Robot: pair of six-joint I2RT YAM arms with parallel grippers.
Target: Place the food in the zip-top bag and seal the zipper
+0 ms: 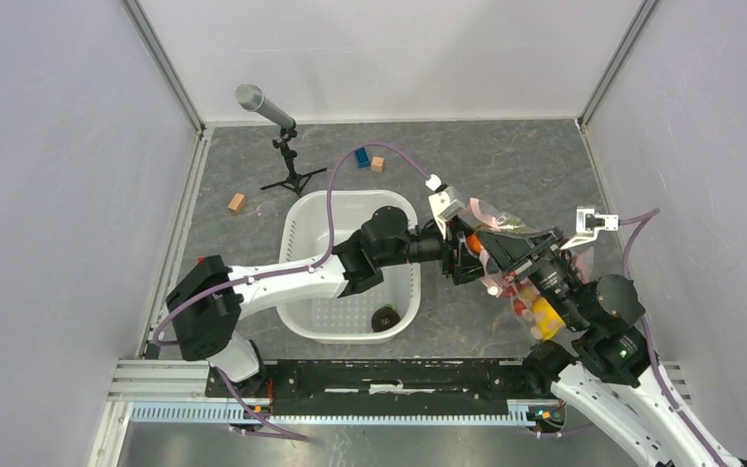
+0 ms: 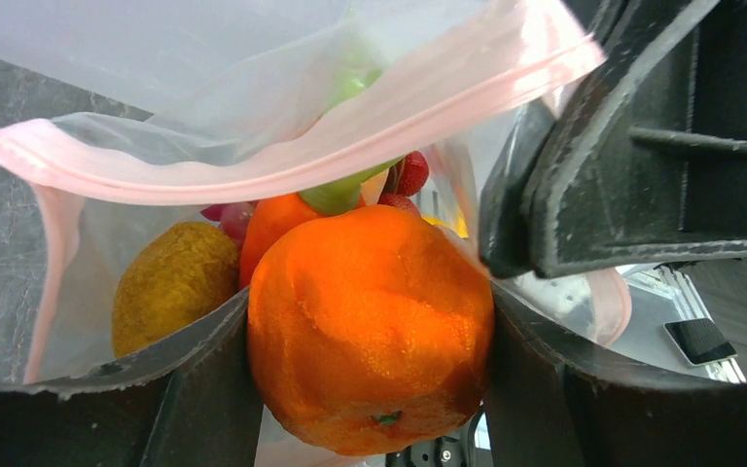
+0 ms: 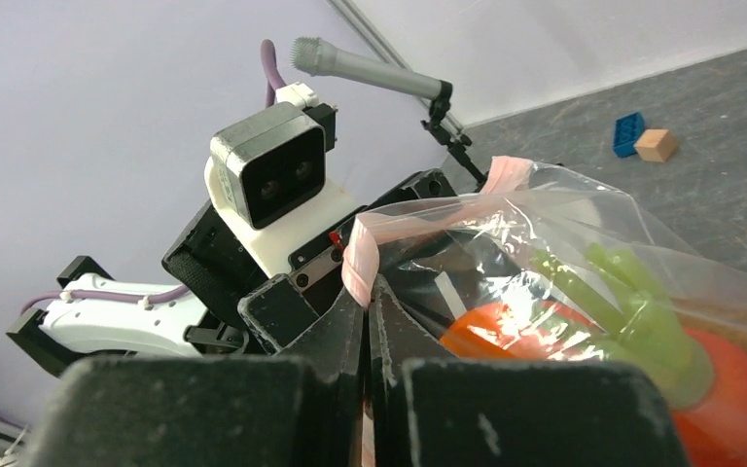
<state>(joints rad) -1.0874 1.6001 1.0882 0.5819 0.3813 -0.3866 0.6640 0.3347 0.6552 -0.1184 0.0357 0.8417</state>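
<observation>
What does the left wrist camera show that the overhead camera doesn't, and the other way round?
Only the left wrist view: up close, an orange held by the left gripper at the mouth of the zip-top bag, with a brownish-yellow fruit beside it inside the plastic. Only the overhead view: the white basin, the microphone on its stand, a blue block and wooden blocks. Both: the clear bag, its pink zipper, and food inside it.

My left claw grips an orange at the gaping mouth of the clear zip-top bag; my right claw pinches its pale pink zipper, unsealed; a carrot and yellowish fruit lie inside
</observation>
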